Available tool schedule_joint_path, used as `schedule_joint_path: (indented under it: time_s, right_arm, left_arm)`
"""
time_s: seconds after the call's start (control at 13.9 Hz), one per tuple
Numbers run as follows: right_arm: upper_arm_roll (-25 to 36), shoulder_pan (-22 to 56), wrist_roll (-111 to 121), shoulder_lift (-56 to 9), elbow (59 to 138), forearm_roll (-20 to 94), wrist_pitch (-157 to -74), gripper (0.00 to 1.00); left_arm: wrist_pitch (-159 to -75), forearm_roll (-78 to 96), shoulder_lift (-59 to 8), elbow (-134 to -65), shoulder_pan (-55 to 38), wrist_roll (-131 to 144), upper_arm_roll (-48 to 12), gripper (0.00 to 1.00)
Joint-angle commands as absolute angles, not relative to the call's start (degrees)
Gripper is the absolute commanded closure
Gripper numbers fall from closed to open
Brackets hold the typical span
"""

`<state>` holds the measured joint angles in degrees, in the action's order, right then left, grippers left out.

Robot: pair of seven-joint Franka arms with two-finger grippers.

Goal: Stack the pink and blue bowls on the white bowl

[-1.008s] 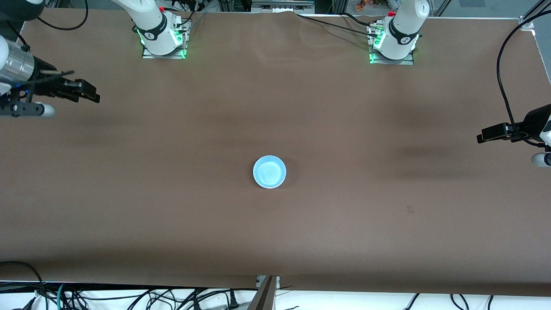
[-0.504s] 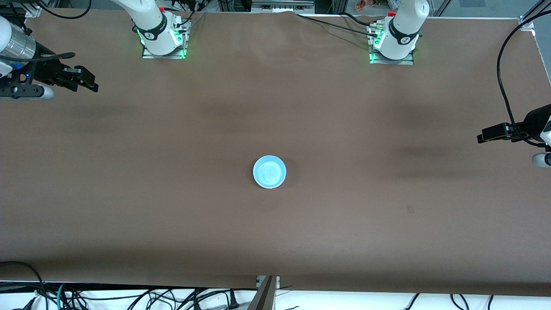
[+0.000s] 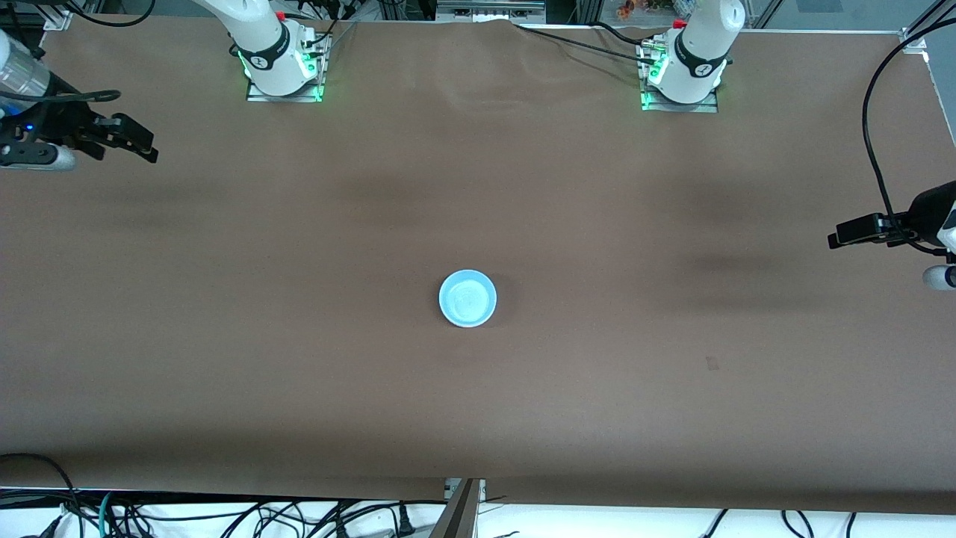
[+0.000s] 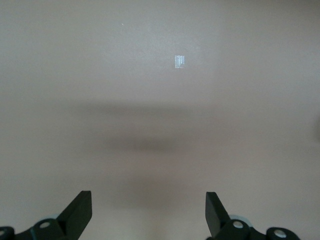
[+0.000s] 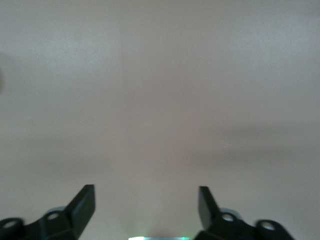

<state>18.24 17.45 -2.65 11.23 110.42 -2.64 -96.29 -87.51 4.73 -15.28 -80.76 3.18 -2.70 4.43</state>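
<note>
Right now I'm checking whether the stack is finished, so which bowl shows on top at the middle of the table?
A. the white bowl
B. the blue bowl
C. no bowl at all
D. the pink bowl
B: the blue bowl is the only one visible from above at the table's middle, with both grippers away at the table's ends.

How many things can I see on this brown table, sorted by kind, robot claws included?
Light sky blue round plastic bowl at mid-table, top of a stack: 1
Bowls beneath it: cannot tell how many
Open empty black two-finger grippers, left gripper and right gripper, over opposite table ends: 2
Total: 3
</note>
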Motion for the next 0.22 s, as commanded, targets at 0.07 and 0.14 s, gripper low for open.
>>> schedule_joint_path:
  time_s: [0.07, 0.14]
  right_arm:
    - [18.72, 18.02, -1.58, 7.91, 105.65, -3.25, -94.4, 0.01]
    - [18.81, 17.93, -1.67, 7.74, 105.64, -3.08, -94.39, 0.01]
  left_arm:
    - [-87.28, 3.69, -15.29, -80.42, 3.6, -3.78, 4.13, 0.0]
    - [-87.28, 3.69, -15.38, -80.42, 3.6, -3.78, 4.13, 0.0]
